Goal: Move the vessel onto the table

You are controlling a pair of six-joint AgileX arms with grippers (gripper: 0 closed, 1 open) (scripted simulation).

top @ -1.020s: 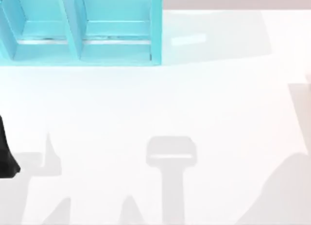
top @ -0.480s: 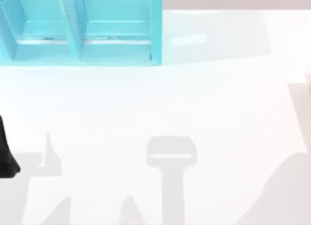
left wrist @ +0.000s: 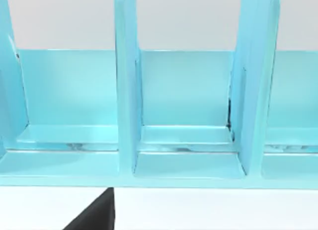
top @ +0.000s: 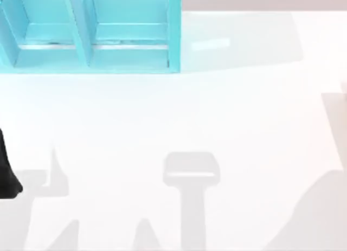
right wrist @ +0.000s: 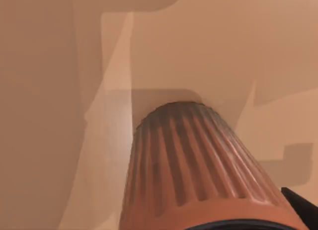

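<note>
Right wrist view is showing the vessel [right wrist: 194, 175] close up, over the counter [top: 179, 115]; end effector grip: cannot tell. Likely carrying step; next, lowering it down.

Rendered simulation bench: plain white table [top: 179, 121], turquoise shelf unit [top: 92, 34], blank grey backdrop.

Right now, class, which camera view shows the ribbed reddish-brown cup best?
The right wrist view: the ribbed reddish-brown cup sits close up, its tapered ribbed side plain. The top view gives the white table and turquoise shelf unit; the left wrist view gives shelf compartments.
</note>
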